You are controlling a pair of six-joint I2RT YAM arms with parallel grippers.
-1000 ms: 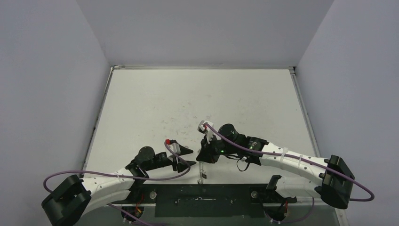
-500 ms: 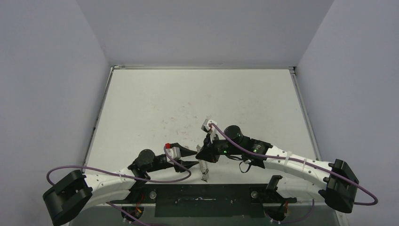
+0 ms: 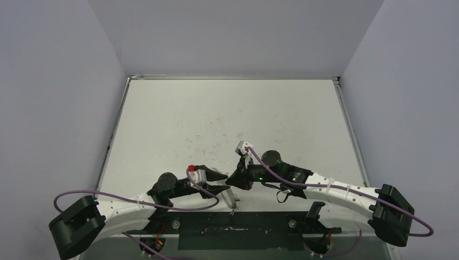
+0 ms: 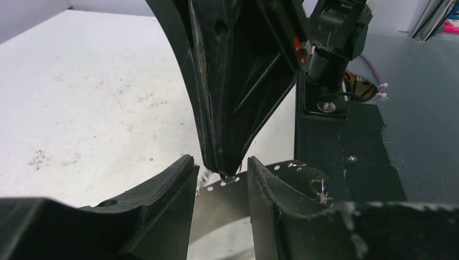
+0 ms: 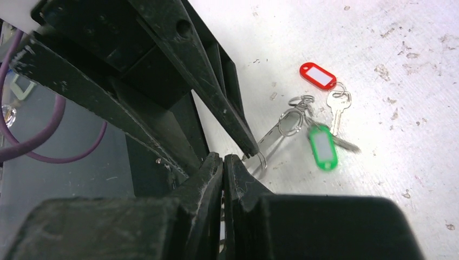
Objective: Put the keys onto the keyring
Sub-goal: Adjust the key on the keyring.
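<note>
In the right wrist view my right gripper (image 5: 223,158) is shut, with a thin wire loop of the keyring (image 5: 261,160) at its tip. Small rings trail from the loop to the keys: one with a red tag (image 5: 318,75), one with a blurred green tag (image 5: 323,147). A fingertip (image 5: 249,146) of the left gripper touches that loop. In the left wrist view my left gripper (image 4: 222,165) stands open, its fingers either side of the right gripper's tip. From above, the left gripper (image 3: 224,181) and right gripper (image 3: 230,182) meet near the front edge, the keyring (image 3: 233,197) below them.
A black mat (image 3: 233,225) with the arm mounts runs along the near edge of the white table (image 3: 227,108). Grey walls close in the table on three sides. Purple cables (image 3: 184,206) loop off both arms. The right arm's base (image 4: 335,32) stands well to the right of the grippers.
The right gripper has stayed in place with the keyring hanging from it. The left gripper has slid up to its tip and narrowed its jaws.
</note>
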